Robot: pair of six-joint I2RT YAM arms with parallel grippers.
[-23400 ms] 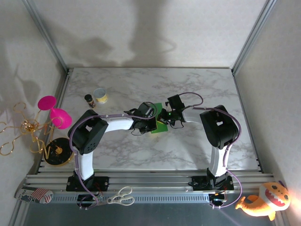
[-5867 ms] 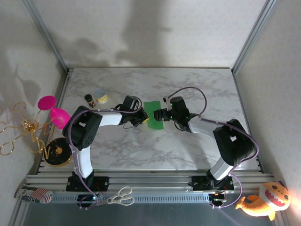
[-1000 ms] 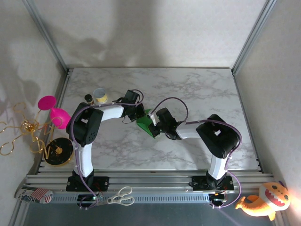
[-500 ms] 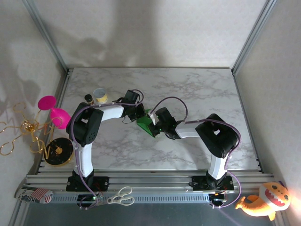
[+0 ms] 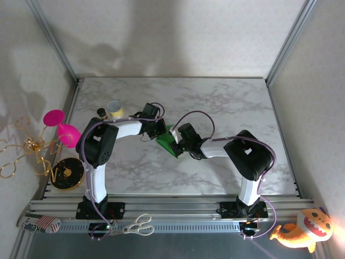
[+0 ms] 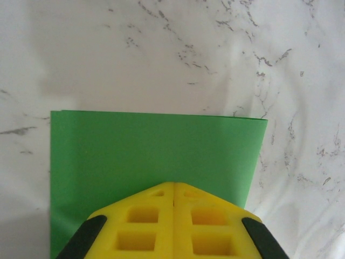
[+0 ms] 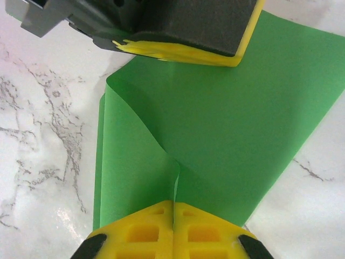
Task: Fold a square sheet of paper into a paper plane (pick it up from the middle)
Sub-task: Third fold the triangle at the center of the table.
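The square sheet of paper [image 5: 166, 143] is bright green, folded over, and lies slanted on the marble table between the two arms. My left gripper [image 5: 160, 131] is shut, its yellow fingertips [image 6: 174, 184] resting on top of the flat green paper [image 6: 151, 148] with nothing between them. My right gripper [image 5: 179, 141] faces it from the right. In the right wrist view a raised flap of the paper [image 7: 140, 156] runs into the seam of my right gripper [image 7: 173, 203], which is shut on it. The left gripper's fingers [image 7: 178, 53] press the paper's far part.
A tin can [image 5: 114, 110] and a small dark bottle [image 5: 101, 113] stand just left of the left arm's wrist. Pink cups [image 5: 60, 129] and a black disc [image 5: 66, 173] lie off the table's left edge. Scissors [image 5: 137, 225] and a plush toy [image 5: 302, 229] sit by the near rail.
Over the last second almost nothing moved; the right gripper crept slightly left. Six seconds ago the paper lay more upright with the grippers further apart; it now lies slanted between them.
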